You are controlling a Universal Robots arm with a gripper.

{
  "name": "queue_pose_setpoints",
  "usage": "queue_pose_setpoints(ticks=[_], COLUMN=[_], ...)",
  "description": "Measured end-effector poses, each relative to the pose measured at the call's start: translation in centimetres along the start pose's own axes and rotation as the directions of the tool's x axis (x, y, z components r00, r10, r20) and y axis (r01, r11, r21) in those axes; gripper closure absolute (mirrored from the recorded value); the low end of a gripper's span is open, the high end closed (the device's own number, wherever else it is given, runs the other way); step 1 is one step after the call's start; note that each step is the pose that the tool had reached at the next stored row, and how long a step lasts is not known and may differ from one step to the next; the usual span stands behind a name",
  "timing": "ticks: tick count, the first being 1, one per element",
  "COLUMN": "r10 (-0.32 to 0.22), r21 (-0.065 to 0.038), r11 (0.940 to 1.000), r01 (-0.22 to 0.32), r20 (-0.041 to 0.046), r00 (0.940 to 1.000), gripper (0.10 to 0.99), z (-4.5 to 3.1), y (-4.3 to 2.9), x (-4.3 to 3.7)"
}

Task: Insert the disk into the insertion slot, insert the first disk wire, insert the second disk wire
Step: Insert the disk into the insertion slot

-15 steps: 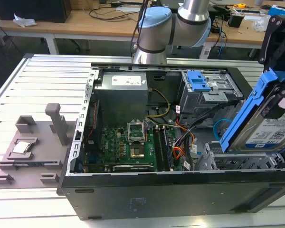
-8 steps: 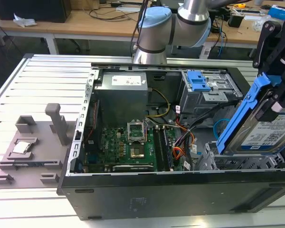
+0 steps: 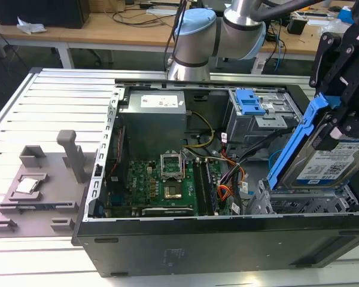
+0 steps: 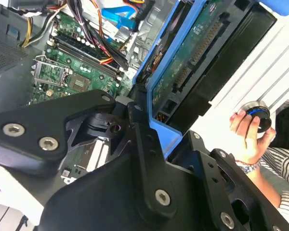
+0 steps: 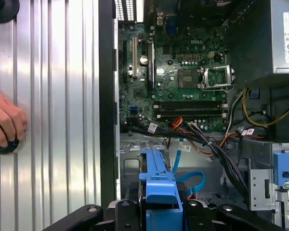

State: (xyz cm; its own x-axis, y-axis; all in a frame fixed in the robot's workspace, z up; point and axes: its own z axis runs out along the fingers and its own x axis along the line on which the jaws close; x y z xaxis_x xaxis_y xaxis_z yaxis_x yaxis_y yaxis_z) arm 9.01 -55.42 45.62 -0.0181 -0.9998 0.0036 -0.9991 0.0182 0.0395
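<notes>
While the disk (image 3: 334, 160) stands tilted in its blue carrier over the insertion slot (image 3: 305, 204), the first step, seating the drive, is in hand and not yet done. Its lower edge seems to meet the cage's mouth, though I cannot tell if it is inside. The pincer (image 3: 341, 113) is clamped on the disk's upper end. Going in would call for the carrier to sit square with the cage. Both are at the exterior view's right of the open computer case (image 3: 227, 245) on the counter (image 3: 48, 107).
</notes>
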Motion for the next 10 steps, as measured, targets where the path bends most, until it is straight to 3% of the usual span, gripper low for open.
queue_pose_setpoints(ticks=[4,10], r10=[0.000,0.000], r21=[-0.001,-0.001], r11=[1.0000,1.0000], r01=[0.000,0.000], r20=[0.0003,0.0002], r00=[1.0000,1.0000], gripper=[0.718,0.718], z=[1.02,2.47], y=[-0.35,-0.64], x=[-0.99,-1.08])
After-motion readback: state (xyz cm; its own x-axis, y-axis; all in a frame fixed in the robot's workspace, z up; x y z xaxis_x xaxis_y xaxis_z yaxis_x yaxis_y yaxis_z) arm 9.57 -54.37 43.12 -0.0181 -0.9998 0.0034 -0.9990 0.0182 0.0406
